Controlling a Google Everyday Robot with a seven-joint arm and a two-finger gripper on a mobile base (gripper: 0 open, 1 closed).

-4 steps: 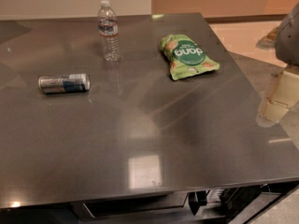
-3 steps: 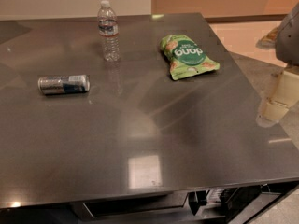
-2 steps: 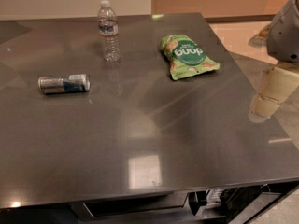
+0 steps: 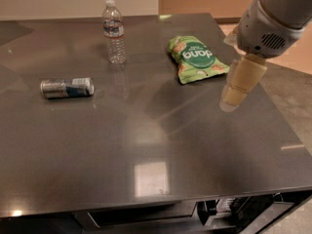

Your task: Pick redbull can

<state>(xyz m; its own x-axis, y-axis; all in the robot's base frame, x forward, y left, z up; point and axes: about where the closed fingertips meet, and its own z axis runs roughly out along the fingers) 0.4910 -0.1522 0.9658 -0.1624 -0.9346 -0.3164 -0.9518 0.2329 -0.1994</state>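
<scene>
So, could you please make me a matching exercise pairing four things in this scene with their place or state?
Things:
1. redbull can
2. water bottle
3. green snack bag
4. tool

Places or states:
A. standing upright at the far side
B. hanging above the right part of the table
C. lying on its side, at the left
D. lying flat, right of the water bottle

Pairs: 1-C, 2-A, 3-D, 4-B

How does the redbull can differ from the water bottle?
The redbull can lies on its side; the water bottle stands upright. The can is silver and blue metal; the bottle is clear plastic. Both sit on the table; the gripper hovers at its right.
</scene>
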